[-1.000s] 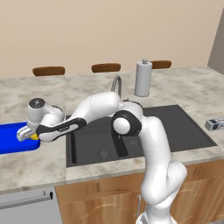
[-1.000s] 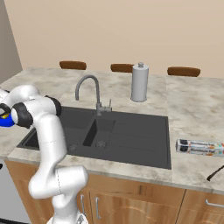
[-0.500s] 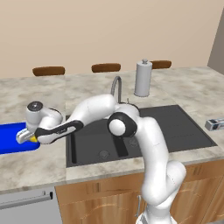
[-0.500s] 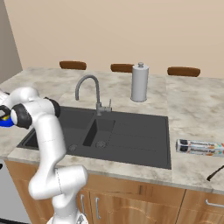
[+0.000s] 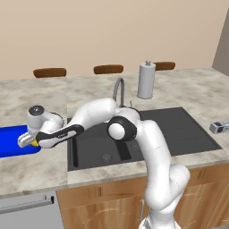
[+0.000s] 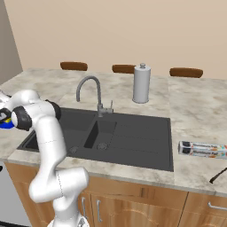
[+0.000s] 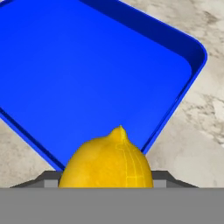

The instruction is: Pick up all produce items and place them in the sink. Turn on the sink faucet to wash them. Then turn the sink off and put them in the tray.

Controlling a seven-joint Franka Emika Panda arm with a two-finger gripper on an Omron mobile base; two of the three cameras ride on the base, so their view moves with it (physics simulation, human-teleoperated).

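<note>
**A:** What sits closest to the hand camera?

**B:** The lemon (image 7: 107, 159), bright yellow, its pointed tip toward the tray. It sits right at the gripper (image 5: 27, 141), between the two fingers, which are clamped on its sides. From the left base view a sliver of yellow shows under the hand.

**A:** And below it?

**B:** The blue tray (image 7: 78, 74). In the hand view the fruit hangs over the tray's near edge, with the blue floor spreading out past it and a rounded corner at the upper right. Whether the lemon touches the tray floor I cannot tell.

**A:** Where does the tray lie on the counter?

**B:** On the marbled countertop (image 5: 40, 170), to the left of the sink (image 5: 179, 134), apart from it. The arm reaches from the base across the sink's left basin to get there.

**A:** The sink itself?

**B:** Black, two basins, each with a round drain. The grey gooseneck faucet (image 6: 88, 91) stands behind it, its spout curving over the basin. No water is seen running.

**A:** Further back?

**B:** A white paper-towel roll (image 6: 142, 84) stands upright behind the sink's right part. To the right of the sink, a long foil box (image 6: 201, 149) lies on the counter. Beyond the counter's far edge, three brown chair backs (image 5: 107, 69) show against the beige wall.
</note>
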